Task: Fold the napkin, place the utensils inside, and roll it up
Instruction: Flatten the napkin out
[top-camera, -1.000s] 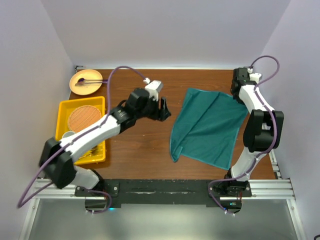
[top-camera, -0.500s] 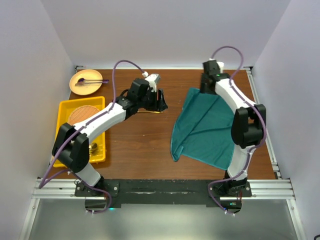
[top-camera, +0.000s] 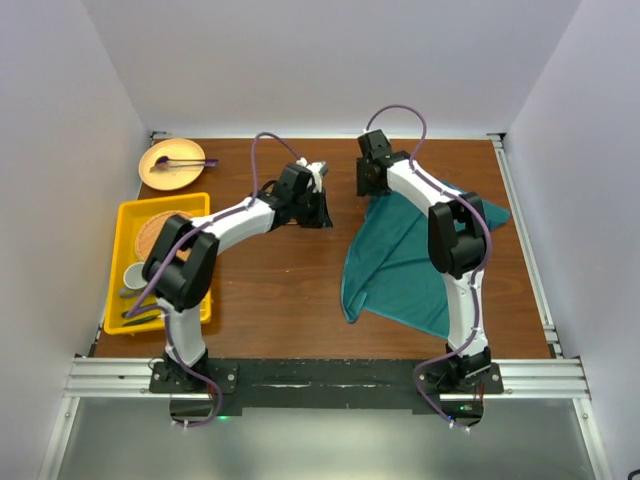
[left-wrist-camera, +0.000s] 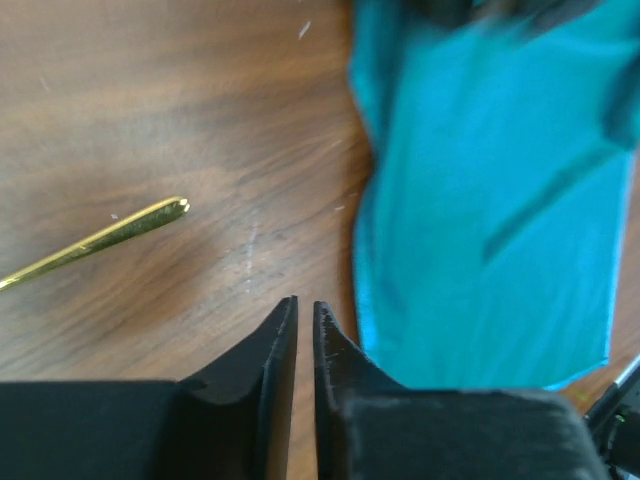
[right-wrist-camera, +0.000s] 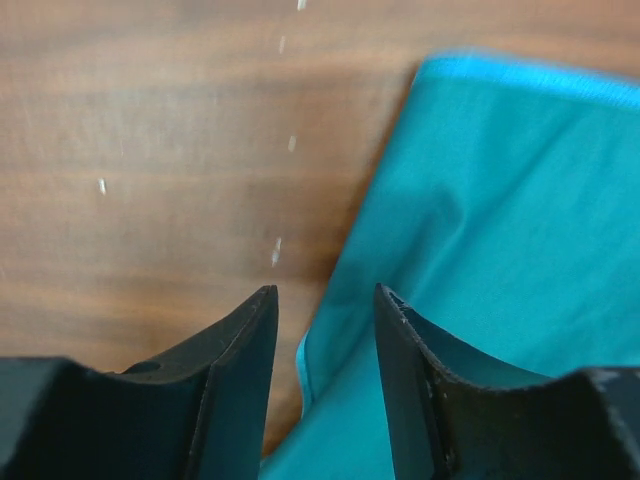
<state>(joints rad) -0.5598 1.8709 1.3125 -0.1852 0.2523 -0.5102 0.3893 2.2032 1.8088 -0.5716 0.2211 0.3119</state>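
The teal napkin (top-camera: 410, 265) lies partly folded on the right half of the table, and also shows in the left wrist view (left-wrist-camera: 490, 200). My right gripper (top-camera: 368, 185) is at its far left corner, jaws open, straddling the napkin's edge (right-wrist-camera: 480, 200) with one finger on either side (right-wrist-camera: 322, 290). My left gripper (top-camera: 322, 210) hovers over bare wood just left of the napkin. Its jaws (left-wrist-camera: 305, 302) are closed to a thin slit with nothing between them. A gold utensil (left-wrist-camera: 110, 235) lies on the wood to that gripper's left, untouched.
A yellow tray (top-camera: 165, 200) at the left edge holds a round woven mat and a cup (top-camera: 133, 275). Behind it, a tan dish (top-camera: 172, 165) carries a purple-ended stick. White walls close in on three sides.
My right arm swung left along the back from the far right corner to the napkin's far left corner and its jaws opened. The left gripper's jaws closed down.
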